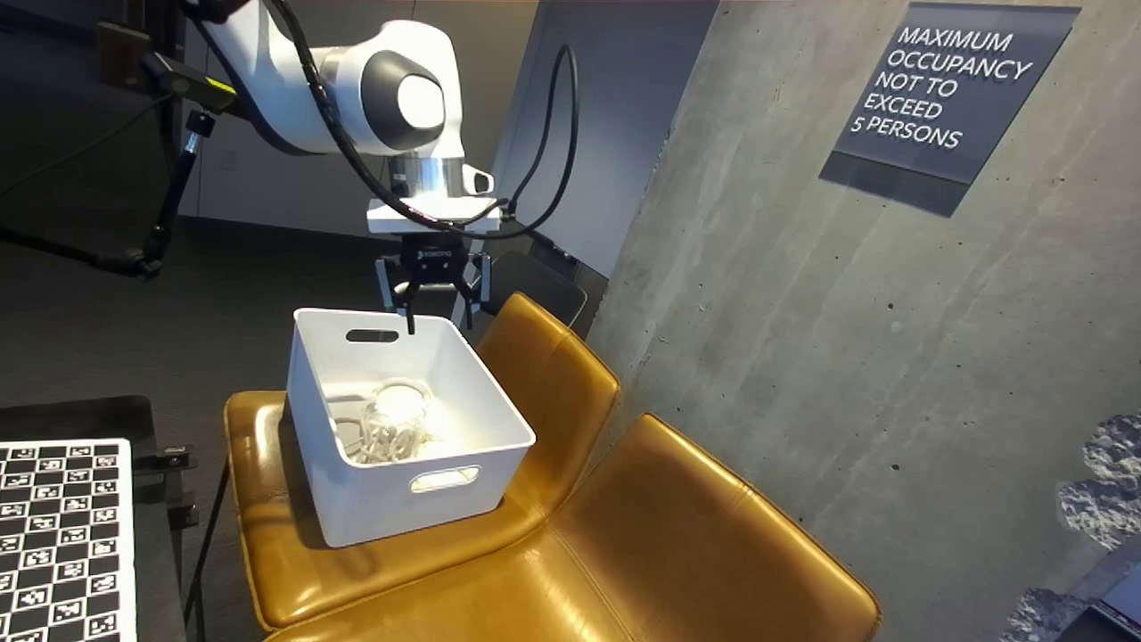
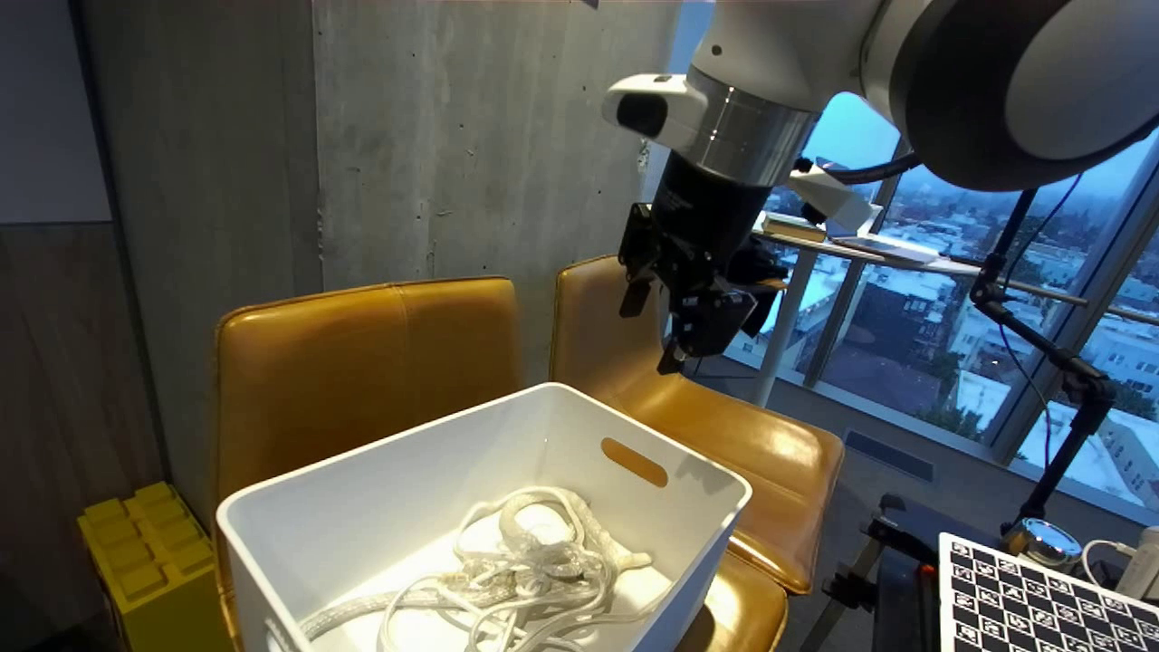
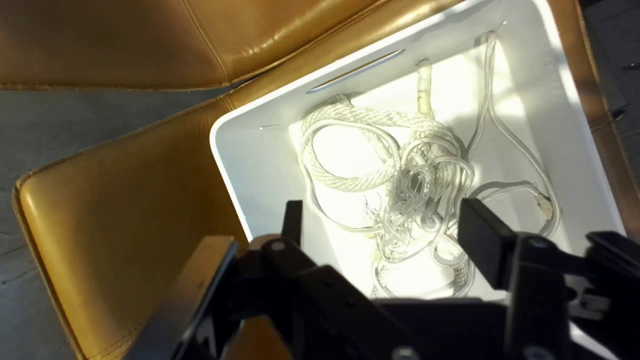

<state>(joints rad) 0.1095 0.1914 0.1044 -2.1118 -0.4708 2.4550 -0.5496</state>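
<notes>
Tool [image 1: 440, 323] spread wide with nothing in its grip, above one end of a white bin [image 1: 392, 508], tangle of pale rope and cord [image 3: 417, 187] lying inside it, tan leather chair [image 1: 570, 392] beneath the bin, matching chair [image 1: 704, 535] just beside, grey concrete wall [image 1: 802, 339] behind.

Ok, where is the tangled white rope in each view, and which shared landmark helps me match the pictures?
In an exterior view: tangled white rope, left of and below the centre.
In an exterior view: tangled white rope, low, just left of centre, reaching the bottom edge.
Wrist view: tangled white rope, mostly right of centre.
Shared landmark: the white storage bin containing it in all three.
</notes>
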